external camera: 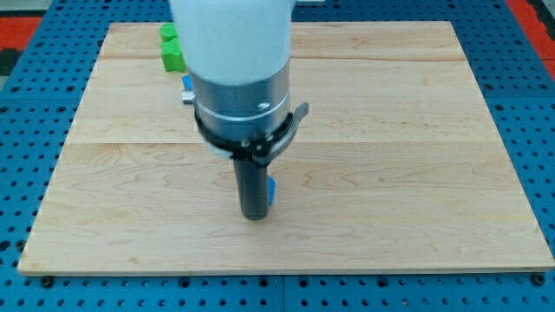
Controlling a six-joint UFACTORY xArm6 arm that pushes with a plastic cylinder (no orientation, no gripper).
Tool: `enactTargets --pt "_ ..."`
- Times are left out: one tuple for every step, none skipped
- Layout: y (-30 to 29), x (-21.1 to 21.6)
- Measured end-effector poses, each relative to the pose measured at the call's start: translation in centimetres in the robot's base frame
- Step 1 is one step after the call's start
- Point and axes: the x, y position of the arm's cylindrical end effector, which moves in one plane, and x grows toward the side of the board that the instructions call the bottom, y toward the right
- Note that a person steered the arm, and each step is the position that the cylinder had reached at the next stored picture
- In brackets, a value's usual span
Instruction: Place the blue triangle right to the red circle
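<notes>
The arm hangs over the wooden board (416, 173), and its white and grey body hides much of the board's middle. There is no gripper to open or close: the arm ends in a dark rod, and my tip (254, 217) rests on the board a little below the centre, toward six o'clock.

Just at three o'clock from the rod's lower end, touching it or nearly so, a small sliver of a blue block (271, 191) shows. Its shape cannot be made out, since the rod covers most of it; it may be the blue triangle. Another blue scrap (186, 85) peeks from the arm's side at about ten o'clock from the tip, and what it is also cannot be told. Two green blocks (171, 48) sit near the board's top edge, at roughly eleven o'clock, well apart from the tip. The red circle is not visible; it may lie behind the arm.

As a judgement, such a block is light, rigid and small, and slides readily on the smooth wood. It cannot be grasped, only pushed. A triangle's slanted faces tend to turn it off line, so the push should meet the middle of a flat side, square to the intended travel.
</notes>
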Motion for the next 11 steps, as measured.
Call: enactTargets --pt "-0.3 -6.6" --pt "-0.3 -6.7" --pt "-1.9 -6.5" --pt "-3.5 -7.2" --pt "-5.9 -9.2" --pt "1.1 -10.5" --pt "6.8 -11.2" --pt "9.4 -7.8" --pt "12.4 -9.7" --pt "7.8 -12.8" --pt "6.0 -14.9"
